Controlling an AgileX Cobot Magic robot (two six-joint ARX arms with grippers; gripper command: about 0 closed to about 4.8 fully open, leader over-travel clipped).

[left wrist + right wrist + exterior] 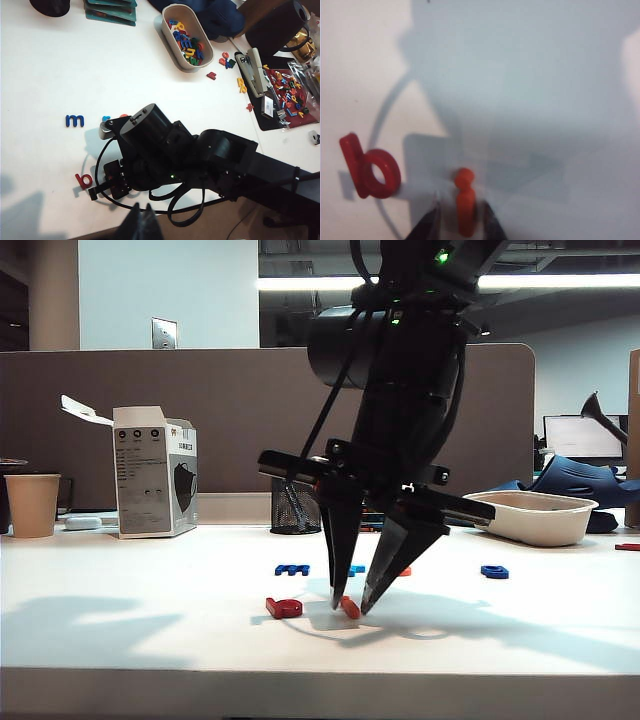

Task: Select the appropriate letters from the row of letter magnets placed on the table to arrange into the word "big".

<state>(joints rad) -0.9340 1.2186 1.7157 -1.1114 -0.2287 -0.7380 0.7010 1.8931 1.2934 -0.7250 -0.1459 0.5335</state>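
White table (120,620): exterior and right wrist views show right claw (461,225) parted around orange "i" (465,200).

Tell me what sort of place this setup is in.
Probably an office: a white desk backed by a grey cubicle partition, a mesh pen cup, a computer monitor behind, and ceiling strip lights.

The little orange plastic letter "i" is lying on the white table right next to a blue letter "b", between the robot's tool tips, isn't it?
Almost. The "b" isn't blue: the flat plastic letter "b" is red, as the right wrist view shows. The rest holds: the little orange plastic letter "i" lies on the white table right next to it, between the tips of the right tool.
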